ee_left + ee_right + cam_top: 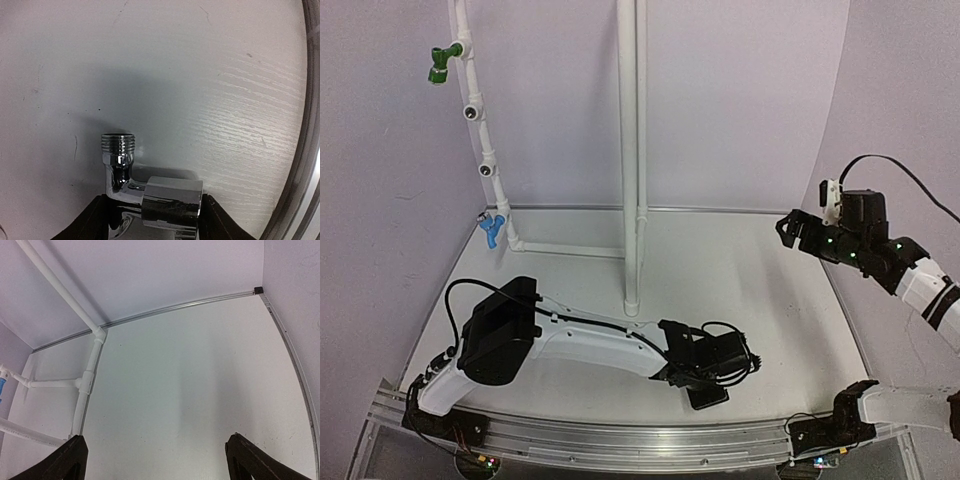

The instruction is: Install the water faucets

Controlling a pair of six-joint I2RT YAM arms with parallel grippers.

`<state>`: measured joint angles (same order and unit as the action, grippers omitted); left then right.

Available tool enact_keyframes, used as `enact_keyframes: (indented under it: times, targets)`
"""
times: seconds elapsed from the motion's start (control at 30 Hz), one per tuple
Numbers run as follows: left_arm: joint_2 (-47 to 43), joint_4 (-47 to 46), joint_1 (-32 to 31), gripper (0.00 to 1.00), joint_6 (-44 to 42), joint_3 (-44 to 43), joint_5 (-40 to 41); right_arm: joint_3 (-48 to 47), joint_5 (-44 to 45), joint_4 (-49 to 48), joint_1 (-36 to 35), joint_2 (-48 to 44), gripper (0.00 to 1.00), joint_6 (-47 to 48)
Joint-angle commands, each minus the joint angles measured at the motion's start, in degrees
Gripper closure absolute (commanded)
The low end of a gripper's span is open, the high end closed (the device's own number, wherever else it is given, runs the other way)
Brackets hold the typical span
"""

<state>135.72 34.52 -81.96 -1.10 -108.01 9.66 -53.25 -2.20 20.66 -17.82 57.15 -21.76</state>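
A shiny silver water faucet point(170, 197) lies on the white table, threaded end pointing away from the wrist camera. My left gripper point(155, 212) is shut on it, one dark finger point(85, 220) against its body and the other against its handle. From above, the left gripper point(705, 385) is low at the table's front middle and hides the faucet. A blue water faucet point(492, 230) sits on the pipe at the back left corner. A green one point(442, 62) is mounted high on the wall pipe. My right gripper point(790, 228) hangs open and empty at the right.
A white vertical pipe point(630, 150) stands at the table's middle. A slanted wall pipe carries two open tee fittings point(472, 110). A metal rail point(620, 435) runs along the near edge. The right wrist view shows bare table point(190, 390) below the open gripper point(155, 460).
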Motion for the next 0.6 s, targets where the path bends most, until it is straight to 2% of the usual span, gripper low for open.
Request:
enact_keyframes:
  times: [0.0,0.03,0.23,0.47,0.57]
  targets:
    - [0.50,3.06,0.84,0.52,-0.27,-0.13,2.36,0.70,-0.85,-0.71,-0.11,0.74,0.02,-1.37]
    - [0.09,2.96,0.91,0.57,0.02,0.08,2.06,0.87,-1.07,-0.71,-0.08,0.83,0.02,-1.44]
    - [-5.65,2.29,2.19,0.74,3.73,3.34,-1.01,1.26,-2.06,-0.75,-0.09,2.36,0.02,-0.71]
    - [-15.51,-1.50,5.68,0.78,9.10,12.88,-7.97,1.05,-8.03,-0.74,-0.08,6.80,0.02,1.31]
    - [-20.11,-4.43,8.26,0.79,12.09,18.32,-13.29,0.98,-12.07,-0.71,-0.11,9.47,0.02,2.47]
